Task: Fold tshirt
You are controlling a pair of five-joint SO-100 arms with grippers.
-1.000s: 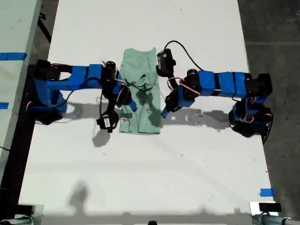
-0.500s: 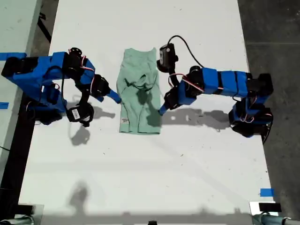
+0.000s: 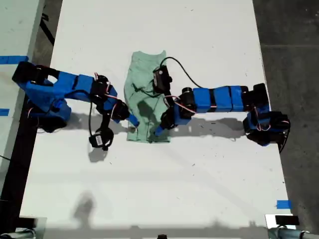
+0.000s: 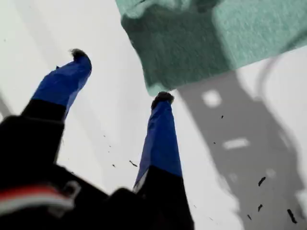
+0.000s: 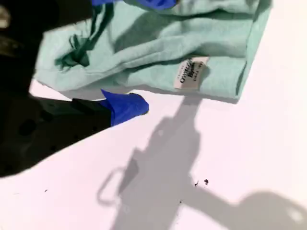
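A: Position of tshirt (image 3: 145, 94)?

B: Flat on the white counter (image 3: 199, 179), between the two arms. Lying as a narrow strip, rumpled in the middle. White label (image 5: 190, 73) near the strip's lower corner on the exterior view's left.

A: Step in hand?

B: Judged: strip stage done, cross fold not yet made. Both arms low at the strip's lower end in the exterior view, so likely setting up a grasp of that end.

A: State of my first gripper (image 4: 120, 76)?

B: Fingers (image 4: 160, 134) wide apart, nothing between them. One tip just touching or just short of the cloth's corner; cannot tell which. In the exterior view, my first gripper (image 3: 158, 130) at the strip's lower corner on the exterior view's right.

A: And my second gripper (image 5: 144, 52)?

B: Fingers apart as well, no pinch. One finger (image 5: 125, 107) above the counter just beside the cloth edge, the other above the cloth. In the exterior view, my second gripper (image 3: 133, 120) at the strip's edge on the exterior view's left, close to the label.

A: Requirements for next move?

B: Slide one finger of each pair under the corner, close on all layers, lift together evenly, carry the end over toward the far end. Risk: catching the top layer only.
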